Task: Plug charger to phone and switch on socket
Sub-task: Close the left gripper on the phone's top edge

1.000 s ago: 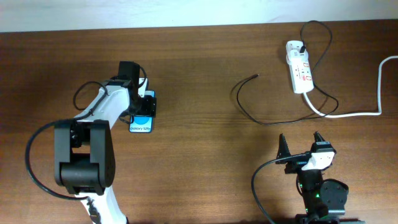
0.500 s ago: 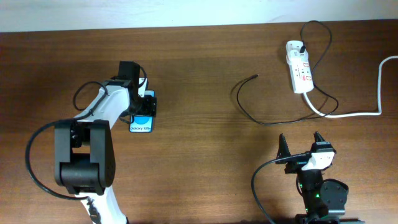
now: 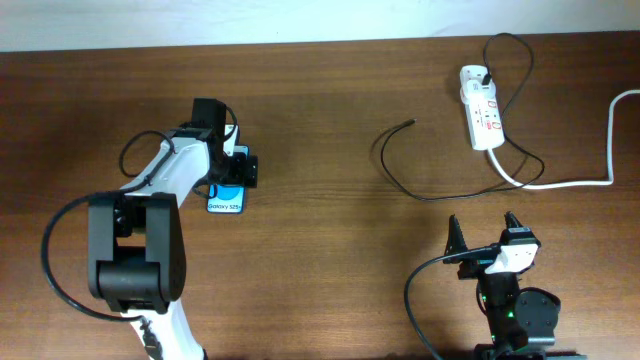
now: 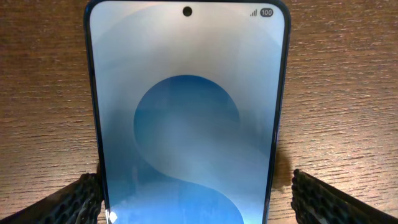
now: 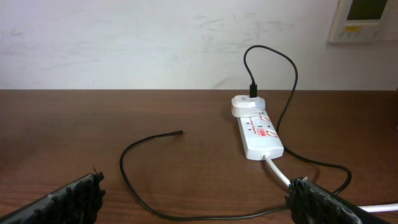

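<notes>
Hidden from above: the left arm and left gripper cover most of the far part of the phone; only its near, blue end and a bit of its far end show.
Cut off at the wrist: the left wrist view loses the phone's near end at the bottom edge of the picture.
Hard to read: the red marks on the socket are too small to make out, and so is the wall panel behind it.
Left gripper: spread wide, one finger on each side of the phone and holding nothing. One pad sits right at the phone's edge, contact unclear; the other stands off with bare table between.
Right gripper: spread wide and empty, on the near side of the socket and well apart from it.
Right wrist view: both fingers of the right gripper frame the socket from a distance.
Phone: flat, screen up, far to the left of the socket in the overhead view.
Charger: one end is plugged in at the socket's far end. The cable loops round, and its free tip lies on the wood just left of the socket, touching nothing.
Charger, right wrist view: the free end curves away from the camera, to the right.
White cord: leaves the socket's near end and runs off to the right.
Writing: "Galaxy S25" on the phone's near end, and "100" at its top corner.
</notes>
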Controlling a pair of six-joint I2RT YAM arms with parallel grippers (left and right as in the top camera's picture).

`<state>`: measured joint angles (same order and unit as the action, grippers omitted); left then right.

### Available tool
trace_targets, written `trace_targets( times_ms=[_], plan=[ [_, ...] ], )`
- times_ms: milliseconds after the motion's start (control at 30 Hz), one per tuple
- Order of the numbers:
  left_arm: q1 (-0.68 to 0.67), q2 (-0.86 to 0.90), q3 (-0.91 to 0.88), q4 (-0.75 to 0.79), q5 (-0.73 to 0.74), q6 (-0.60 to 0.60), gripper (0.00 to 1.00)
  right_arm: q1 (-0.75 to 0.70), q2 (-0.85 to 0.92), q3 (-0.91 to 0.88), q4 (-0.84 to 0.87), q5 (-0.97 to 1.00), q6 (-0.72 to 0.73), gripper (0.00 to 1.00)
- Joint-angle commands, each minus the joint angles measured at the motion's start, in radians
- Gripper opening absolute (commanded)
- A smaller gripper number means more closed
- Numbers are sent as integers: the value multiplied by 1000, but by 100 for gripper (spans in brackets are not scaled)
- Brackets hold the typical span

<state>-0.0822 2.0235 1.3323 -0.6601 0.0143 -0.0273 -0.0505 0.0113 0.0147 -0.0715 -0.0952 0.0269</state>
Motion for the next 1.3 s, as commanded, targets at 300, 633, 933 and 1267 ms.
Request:
trace_targets(
  times_ms=[300,633,933,1267],
  plan=[
    [3,26,-29,1,23,-14,73,3,-6,-9,0,3,8,98],
    [3,26,-26,-11,32,-14,64,3,-6,-9,0,3,8,98],
    [3,26,80,-150,102,-14,52,3,-6,-9,0,3,8,98],
    [3,24,277,-373,112,-15,43,4,-6,-9,0,3,8,98]
  ],
)
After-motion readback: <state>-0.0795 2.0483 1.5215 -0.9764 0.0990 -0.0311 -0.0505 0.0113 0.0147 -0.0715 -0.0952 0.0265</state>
